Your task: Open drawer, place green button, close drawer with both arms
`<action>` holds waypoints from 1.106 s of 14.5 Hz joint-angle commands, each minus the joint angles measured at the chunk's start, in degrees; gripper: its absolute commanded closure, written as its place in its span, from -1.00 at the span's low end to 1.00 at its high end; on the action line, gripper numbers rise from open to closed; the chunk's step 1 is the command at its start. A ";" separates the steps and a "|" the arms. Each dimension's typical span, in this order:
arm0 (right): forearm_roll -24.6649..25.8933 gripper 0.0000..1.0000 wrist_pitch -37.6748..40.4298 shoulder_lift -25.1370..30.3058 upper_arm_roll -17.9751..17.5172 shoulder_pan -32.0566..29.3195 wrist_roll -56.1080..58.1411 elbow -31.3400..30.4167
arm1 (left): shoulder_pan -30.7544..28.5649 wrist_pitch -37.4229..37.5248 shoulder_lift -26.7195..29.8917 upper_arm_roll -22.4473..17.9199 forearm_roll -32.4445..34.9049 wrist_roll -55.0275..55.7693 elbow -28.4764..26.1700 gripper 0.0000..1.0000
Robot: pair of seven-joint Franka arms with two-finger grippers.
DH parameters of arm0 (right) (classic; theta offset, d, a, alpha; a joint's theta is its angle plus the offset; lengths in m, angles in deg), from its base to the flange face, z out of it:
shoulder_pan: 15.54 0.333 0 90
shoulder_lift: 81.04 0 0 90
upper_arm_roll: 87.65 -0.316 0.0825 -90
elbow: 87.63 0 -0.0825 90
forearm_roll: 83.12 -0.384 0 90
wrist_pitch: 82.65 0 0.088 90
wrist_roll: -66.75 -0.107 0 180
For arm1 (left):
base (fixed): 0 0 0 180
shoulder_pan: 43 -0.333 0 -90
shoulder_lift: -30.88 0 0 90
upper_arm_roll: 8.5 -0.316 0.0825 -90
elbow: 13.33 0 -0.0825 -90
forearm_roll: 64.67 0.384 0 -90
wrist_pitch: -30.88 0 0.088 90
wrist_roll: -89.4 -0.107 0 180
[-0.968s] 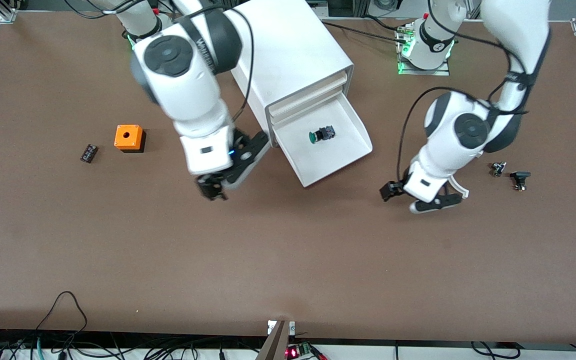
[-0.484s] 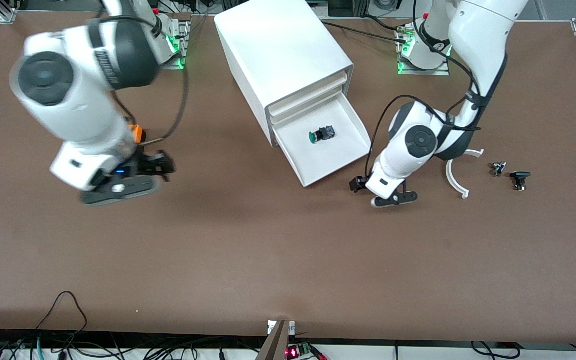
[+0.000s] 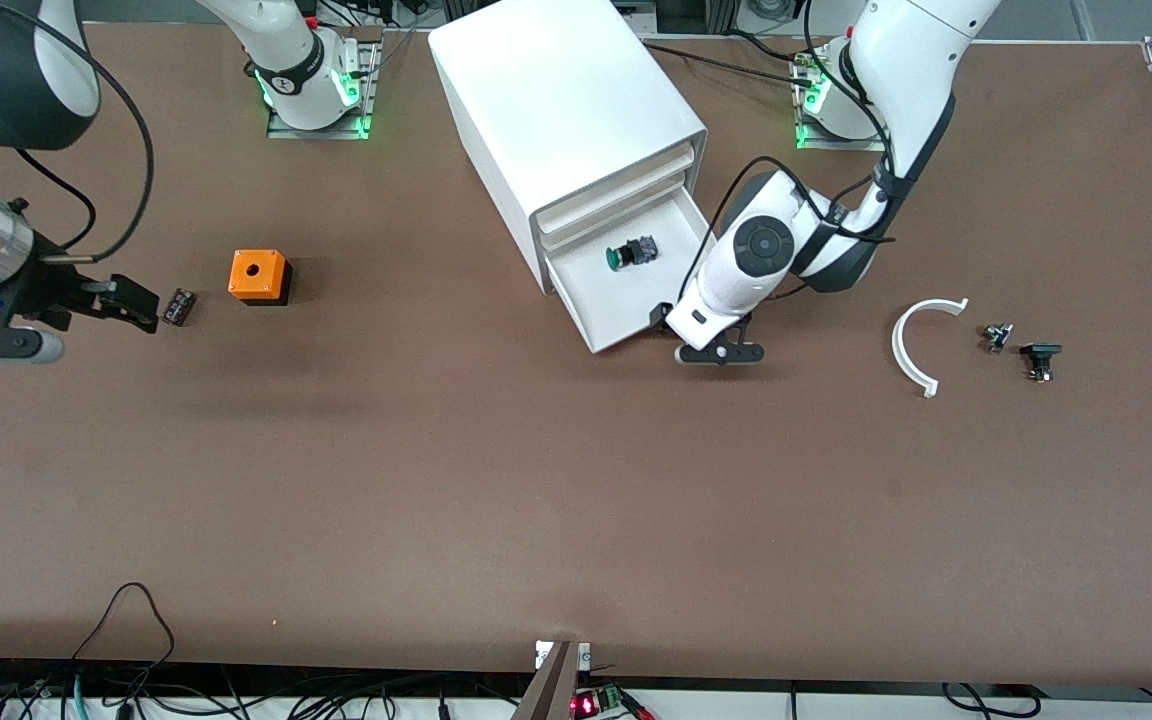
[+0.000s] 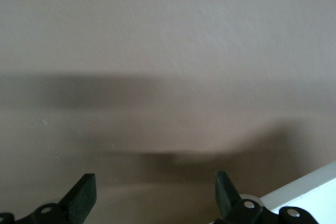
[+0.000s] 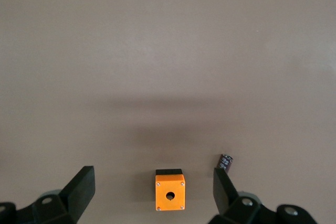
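Front view: the button (image 3: 627, 254) lies in the drawer (image 3: 604, 296), which stands partly pulled out of the cabinet (image 3: 556, 90). The left gripper (image 3: 701, 338), released and empty, sits at the drawer's front corner, apparently placed to push it shut. The right gripper (image 3: 56, 315), also spread and empty, is still moving left, high above the table.

Left wrist view: parted fingers (image 4: 81, 195) over bare table, a white edge (image 4: 307, 195) beside them.

Right wrist view: parted fingers (image 5: 79, 187), with the cube (image 5: 169, 189) between them farther off.
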 commanded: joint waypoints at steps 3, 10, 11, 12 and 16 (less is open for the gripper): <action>-0.76 -1.00 4.05 4.34 -1.08 -2.77 3.69 0.28 | -0.50 0.85 5.06 5.98 0.81 0.21 -8.20 -1.00; -0.85 -1.00 6.96 4.34 -0.91 -2.77 2.99 0.39 | -2.94 2.70 6.64 9.86 0.81 0.21 -8.47 -1.00; -1.11 -1.00 6.96 4.43 -0.91 -2.77 3.08 0.39 | -4.61 2.61 7.17 9.86 0.81 0.21 -8.38 -1.00; -2.25 -1.00 6.88 4.26 -0.56 -2.95 3.08 0.39 | -6.28 2.35 8.13 9.86 0.81 0.21 -8.12 -1.00; -4.98 -1.00 7.58 4.34 0.15 -2.77 3.61 0.65 | -15.94 1.73 15.59 9.86 0.81 0.21 -5.04 -1.00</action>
